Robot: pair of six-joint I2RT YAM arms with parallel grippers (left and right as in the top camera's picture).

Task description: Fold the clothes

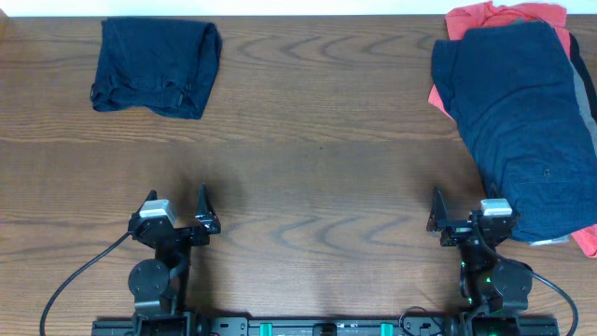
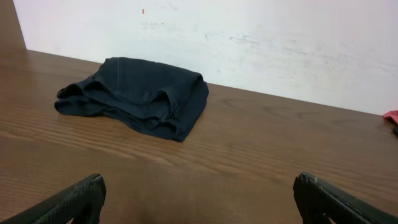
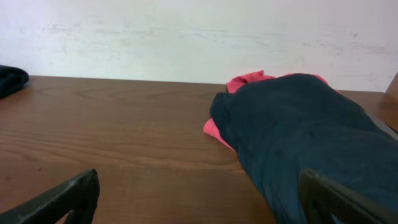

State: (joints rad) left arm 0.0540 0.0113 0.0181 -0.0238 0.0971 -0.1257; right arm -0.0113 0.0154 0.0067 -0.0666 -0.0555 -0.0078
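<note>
Overhead, your left pincer (image 1: 176,201) and right pincer (image 1: 466,213) both gape open. Left wrist: the folded navy cloth bundle (image 2: 137,93) lies ahead-left on the brown wooden desk (image 2: 249,155). Right wrist: the unfolded navy-over-red clothes pile (image 3: 298,124) lies close ahead-right.

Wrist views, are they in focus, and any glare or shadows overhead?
Left wrist: the folded dark navy garment is sharp, the black fingers at the bottom edge soft. Right wrist: the navy-over-red clothes pile is slightly soft up close. Overhead: even light on the brown wooden table, no harsh glare, only faint shadows.
</note>
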